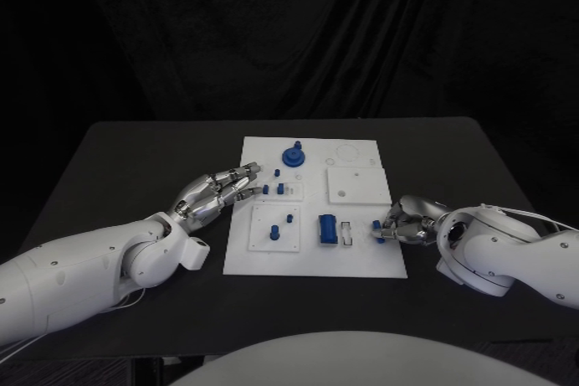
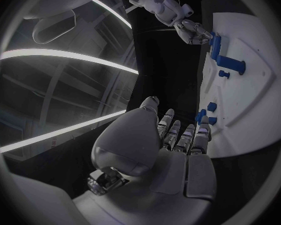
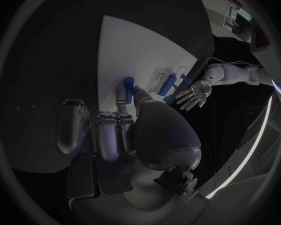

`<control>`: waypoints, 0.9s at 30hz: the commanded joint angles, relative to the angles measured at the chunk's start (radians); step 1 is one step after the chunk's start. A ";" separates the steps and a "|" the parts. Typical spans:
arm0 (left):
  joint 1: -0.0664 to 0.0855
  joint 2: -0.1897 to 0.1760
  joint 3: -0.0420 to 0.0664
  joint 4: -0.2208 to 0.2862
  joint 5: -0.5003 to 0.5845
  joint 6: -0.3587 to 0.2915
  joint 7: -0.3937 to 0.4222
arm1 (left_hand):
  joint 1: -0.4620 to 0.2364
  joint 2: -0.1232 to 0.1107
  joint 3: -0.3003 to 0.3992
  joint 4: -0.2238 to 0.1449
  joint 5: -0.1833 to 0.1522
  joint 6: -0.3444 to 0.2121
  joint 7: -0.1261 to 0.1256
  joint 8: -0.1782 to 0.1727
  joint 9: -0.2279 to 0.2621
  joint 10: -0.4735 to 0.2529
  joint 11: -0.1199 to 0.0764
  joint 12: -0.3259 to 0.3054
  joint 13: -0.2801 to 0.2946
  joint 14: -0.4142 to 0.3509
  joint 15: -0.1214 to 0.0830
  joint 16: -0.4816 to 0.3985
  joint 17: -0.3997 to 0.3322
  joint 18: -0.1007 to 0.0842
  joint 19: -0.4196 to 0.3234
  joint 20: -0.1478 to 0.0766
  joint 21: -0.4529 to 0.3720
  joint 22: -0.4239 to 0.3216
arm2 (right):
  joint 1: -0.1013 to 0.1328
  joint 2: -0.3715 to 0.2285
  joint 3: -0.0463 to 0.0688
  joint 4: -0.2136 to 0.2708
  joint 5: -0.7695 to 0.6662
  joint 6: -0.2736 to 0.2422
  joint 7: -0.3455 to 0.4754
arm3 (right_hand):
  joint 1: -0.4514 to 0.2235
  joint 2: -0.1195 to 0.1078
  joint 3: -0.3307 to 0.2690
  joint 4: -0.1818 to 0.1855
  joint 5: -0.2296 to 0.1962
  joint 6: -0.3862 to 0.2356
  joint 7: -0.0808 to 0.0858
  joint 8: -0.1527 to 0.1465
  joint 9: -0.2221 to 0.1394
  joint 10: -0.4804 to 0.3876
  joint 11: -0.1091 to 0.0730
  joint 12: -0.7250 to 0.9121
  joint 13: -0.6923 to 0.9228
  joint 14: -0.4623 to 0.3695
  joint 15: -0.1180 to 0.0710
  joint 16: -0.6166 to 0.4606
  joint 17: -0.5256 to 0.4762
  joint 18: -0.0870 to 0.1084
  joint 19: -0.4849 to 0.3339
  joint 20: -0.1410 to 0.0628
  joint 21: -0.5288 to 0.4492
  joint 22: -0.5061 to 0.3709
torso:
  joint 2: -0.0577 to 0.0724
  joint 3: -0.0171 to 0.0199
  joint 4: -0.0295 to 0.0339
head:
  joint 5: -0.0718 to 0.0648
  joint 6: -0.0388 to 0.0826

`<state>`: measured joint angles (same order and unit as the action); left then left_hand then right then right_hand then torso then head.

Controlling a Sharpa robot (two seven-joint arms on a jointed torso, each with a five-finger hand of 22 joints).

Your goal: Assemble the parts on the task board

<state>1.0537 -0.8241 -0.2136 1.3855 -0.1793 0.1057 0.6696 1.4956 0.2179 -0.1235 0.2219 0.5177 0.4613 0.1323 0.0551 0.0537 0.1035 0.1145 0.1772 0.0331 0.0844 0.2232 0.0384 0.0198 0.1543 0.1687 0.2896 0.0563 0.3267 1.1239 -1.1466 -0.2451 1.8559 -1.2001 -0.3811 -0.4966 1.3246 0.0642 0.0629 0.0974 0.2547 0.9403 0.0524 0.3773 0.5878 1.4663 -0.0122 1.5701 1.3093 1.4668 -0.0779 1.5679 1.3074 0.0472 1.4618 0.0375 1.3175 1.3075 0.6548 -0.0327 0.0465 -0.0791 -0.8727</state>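
Black surface (image 1: 145, 151) carried your task board (image 1: 362, 265); your right hand (image 1: 404, 223) pinched a small blue part (image 1: 377, 229) at its four o'clock edge, liable to slip, while your left hand (image 1: 217, 193) hovered spread and empty at nine o'clock.

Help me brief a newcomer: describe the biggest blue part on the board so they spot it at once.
Start at the white task board in the middle of the black table. Go to its near half, between the two hands: the big blue block stands there. Its neighbours are small pegs; it is far wider and taller.
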 commanded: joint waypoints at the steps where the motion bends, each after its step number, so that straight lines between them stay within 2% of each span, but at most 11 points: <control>1: -0.002 0.001 0.001 0.000 0.002 0.002 0.027 | 0.002 -0.003 0.004 -0.004 0.006 0.005 -0.001 0.006 0.002 0.002 0.002 0.005 0.001 -0.003 -0.003 0.004 0.001 -0.018 -0.001 -0.002 0.000 0.001 | -0.002 -0.004 -0.003 0.013 0.126 -0.030 0.001 | -0.005 -0.007 0.036 -0.030 0.002 0.009 0.001 0.006 0.002 0.105 -0.003 0.001 0.262 0.102 0.003 -0.001 0.256 0.009 0.005 0.000 0.004 0.189 | -0.001 0.0003 0.0003 | -0.033 0.000; 5: -0.003 0.001 0.001 0.000 0.002 0.002 0.029 | 0.003 -0.003 0.005 -0.006 0.010 0.005 -0.002 0.006 0.002 0.002 0.001 0.005 0.001 -0.003 -0.004 0.004 0.001 -0.018 -0.002 -0.002 0.000 -0.001 | 0.008 -0.003 -0.003 0.024 0.171 -0.038 0.003 | -0.008 -0.008 0.039 -0.031 0.002 0.010 0.001 0.005 0.002 0.105 -0.004 0.001 0.262 0.102 0.002 0.000 0.256 0.009 0.006 -0.001 0.004 0.189 | -0.001 0.0006 -0.0005 | -0.049 0.000; 10: -0.004 -0.005 0.001 0.004 0.002 -0.005 0.041 | 0.006 -0.003 0.008 -0.009 0.015 0.008 -0.003 0.007 0.002 0.003 0.000 0.007 0.002 -0.003 -0.006 0.004 0.001 -0.016 -0.002 -0.003 0.000 -0.001 | 0.024 0.001 -0.002 0.038 0.264 -0.043 0.005 | -0.012 -0.008 0.041 -0.030 0.002 0.011 0.001 0.005 0.001 0.105 -0.004 0.001 0.262 0.102 0.002 -0.001 0.255 0.009 0.006 -0.001 0.004 0.189 | -0.002 -0.0001 -0.0006 | -0.059 0.000; 14: -0.004 -0.012 0.001 0.012 0.002 -0.018 0.060 | 0.012 -0.008 0.013 -0.019 0.035 0.031 -0.001 0.013 0.005 0.021 0.000 0.028 0.005 0.007 -0.020 0.010 0.003 -0.005 0.013 -0.008 0.006 0.016 | 0.032 0.011 -0.002 0.044 0.332 -0.057 0.004 | -0.016 -0.008 0.045 -0.030 0.002 0.011 0.001 0.004 0.000 0.105 -0.004 0.001 0.262 0.102 0.002 -0.001 0.255 0.009 0.006 -0.001 0.004 0.189 | -0.001 -0.0003 -0.0019 | -0.074 0.000; 18: -0.005 -0.018 0.001 0.020 0.002 -0.031 0.077 | 0.015 -0.016 0.014 -0.025 0.060 0.051 -0.003 0.017 0.006 0.048 0.006 0.061 0.010 0.015 -0.041 0.015 0.004 0.007 0.025 -0.016 0.011 0.022 | 0.037 0.022 -0.002 0.046 0.370 -0.083 0.011 | -0.020 -0.008 0.047 -0.029 0.002 0.013 0.000 0.004 0.000 0.105 -0.004 0.001 0.262 0.102 0.002 -0.001 0.255 0.010 0.006 -0.002 0.003 0.188 | 0.000 0.0018 -0.0045 | -0.076 0.000; 24: -0.005 -0.022 0.001 0.022 0.002 -0.036 0.084 | 0.015 -0.017 0.015 -0.025 0.062 0.051 -0.002 0.017 0.006 0.050 0.007 0.064 0.010 0.016 -0.043 0.016 0.005 0.009 0.025 -0.016 0.011 0.022 | 0.043 0.039 -0.002 0.044 0.390 -0.105 0.020 | -0.024 -0.008 0.050 -0.029 0.001 0.014 0.000 0.005 -0.001 0.105 -0.004 0.001 0.262 0.103 0.001 0.001 0.258 0.009 0.007 -0.002 0.005 0.189 | 0.000 0.0020 0.0022 | -0.089 0.000; 27: -0.005 -0.021 0.001 0.022 0.002 -0.036 0.084 | 0.015 -0.017 0.015 -0.025 0.063 0.051 -0.002 0.017 0.006 0.050 0.007 0.063 0.010 0.017 -0.043 0.016 0.005 0.009 0.026 -0.016 0.011 0.023 | 0.045 0.048 -0.002 0.040 0.403 -0.107 0.022 | -0.028 -0.007 0.054 -0.029 0.002 0.013 0.000 0.005 -0.001 0.105 -0.005 0.001 0.262 0.104 0.001 0.003 0.263 0.007 0.011 -0.002 0.014 0.192 | 0.002 0.0014 0.0027 | -0.092 0.000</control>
<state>1.0509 -0.8462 -0.2136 1.4054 -0.1793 0.0787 0.6761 1.5076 0.2059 -0.1098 0.2024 0.5746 0.5076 0.1288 0.0659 0.0594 0.1487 0.1201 0.2361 0.0419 0.1005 0.1856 0.0501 0.0235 0.1543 0.1866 0.2717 0.0642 0.3492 1.1673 -1.1000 -0.2473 1.8970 -0.8429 -0.4518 -0.4874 1.3074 0.0576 0.1067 0.0701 0.2500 0.9485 0.0516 0.3792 0.5871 1.4663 -0.0123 1.5695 1.3079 1.4668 -0.0779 1.5679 1.3074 0.0469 1.4617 0.0375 1.3290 1.3073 0.6550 -0.0308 0.0469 -0.1683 -0.8727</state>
